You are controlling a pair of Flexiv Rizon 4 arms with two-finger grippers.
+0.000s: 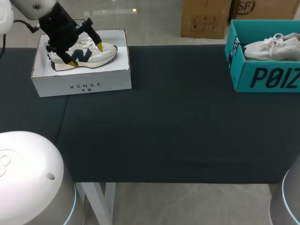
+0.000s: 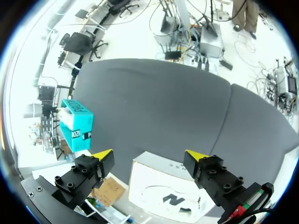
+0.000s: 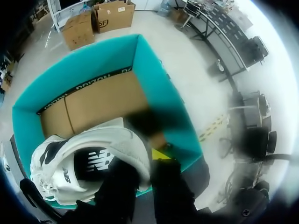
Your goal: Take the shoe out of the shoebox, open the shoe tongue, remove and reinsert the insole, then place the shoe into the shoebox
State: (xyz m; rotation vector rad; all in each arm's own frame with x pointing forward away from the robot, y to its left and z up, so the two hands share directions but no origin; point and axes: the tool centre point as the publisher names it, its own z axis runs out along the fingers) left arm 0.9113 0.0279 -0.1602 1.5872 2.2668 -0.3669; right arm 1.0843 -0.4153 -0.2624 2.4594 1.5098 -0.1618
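Observation:
A white sneaker with a dark logo (image 1: 86, 54) lies on its side in the white shoebox (image 1: 82, 84) at the table's far left. My left gripper (image 1: 86, 55) hangs well above it, open, with the yellow tips high over the shoe. In the left wrist view the left gripper (image 2: 149, 156) is spread wide over the white shoebox (image 2: 149, 168) and the sneaker (image 2: 170, 200). At the far right stands a teal shoebox (image 1: 262, 77) holding a second white shoe (image 1: 272, 47). My right gripper (image 3: 148, 161) is shut on that white shoe (image 3: 93, 144) at its rim, inside the teal shoebox (image 3: 84, 70). One of its tips is hidden.
A dark mat (image 1: 164, 117) covers the table between the two boxes. My arms' white bases (image 1: 28, 178) rise at the near corners. The right arm does not show over the table in the head view.

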